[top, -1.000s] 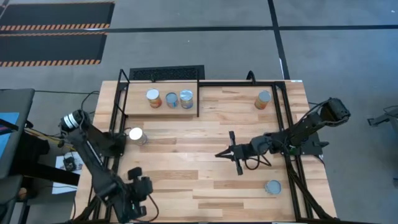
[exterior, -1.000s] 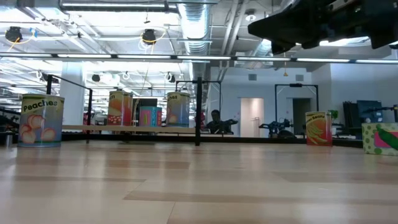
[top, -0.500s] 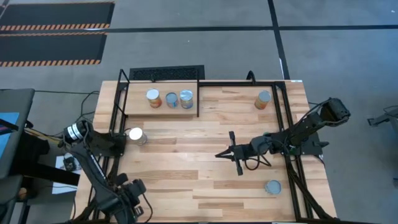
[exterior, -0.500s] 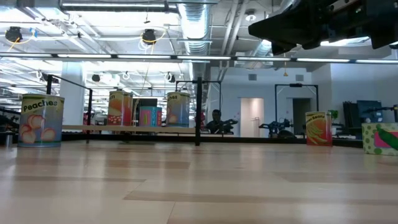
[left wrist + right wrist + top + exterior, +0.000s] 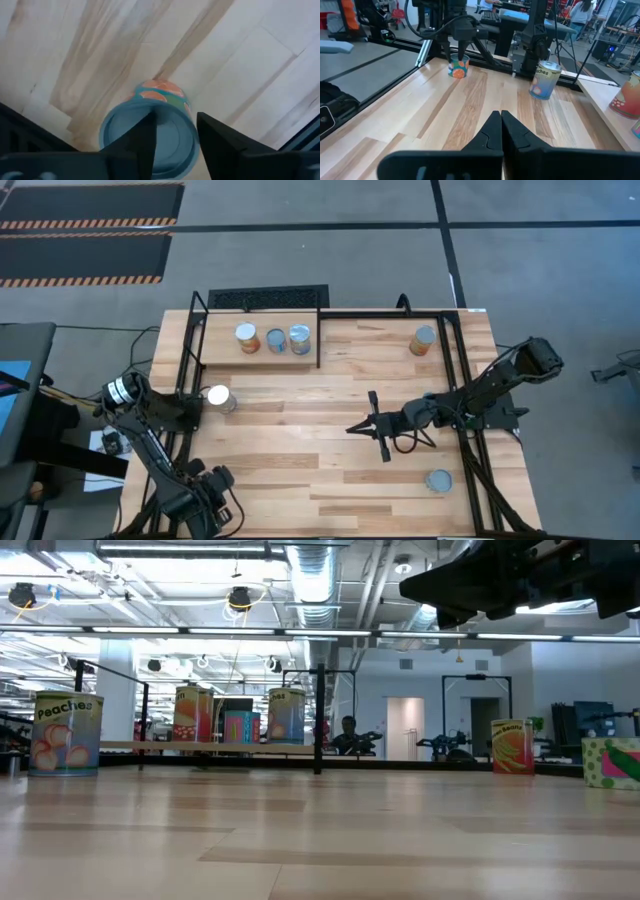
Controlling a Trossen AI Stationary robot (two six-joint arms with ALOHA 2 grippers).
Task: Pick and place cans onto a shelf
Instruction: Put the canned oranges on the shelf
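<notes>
Light-wood plank tabletop [image 5: 320, 450], shiny metal can lids [image 5: 246, 333], black metal rods [image 5: 319, 335]

Over the last second we see only the left arm [image 5: 150, 442] change. Its wrist end has drawn back along the desk's left edge, away from the shelf side, and its base midway along that edge has stayed in place. Most of that shift came in the first half second; since then it has barely settled. The left gripper [image 5: 193, 408] is now over the blue can with orange slices near the desk's near-left corner.
</notes>
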